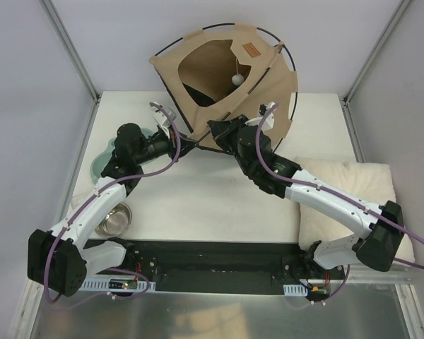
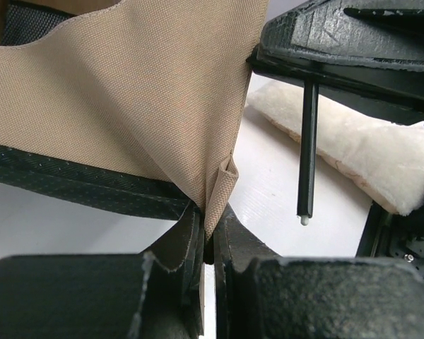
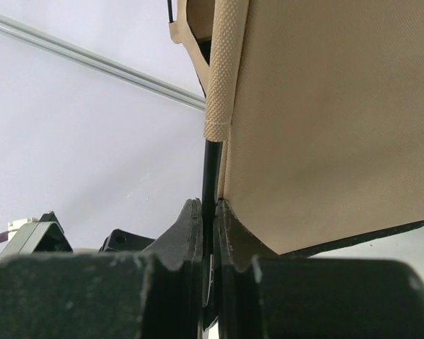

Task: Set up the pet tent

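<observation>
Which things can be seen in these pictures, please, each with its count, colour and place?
pet tent: one, tan with black trim, far middle of the table
poles: at least two, black, along the tent's edges
pom-pom: one, white, hanging inside the tent's opening
label: one, brown, on the tent's top
cushion: one, cream, right side of the table
bowl: one, metal, near left, partly under the left arm
dish: one, pale green, left side
table: one, white
left hand: one, black, shut on a corner of the tent's fabric
right hand: one, black, shut on a pole
</observation>
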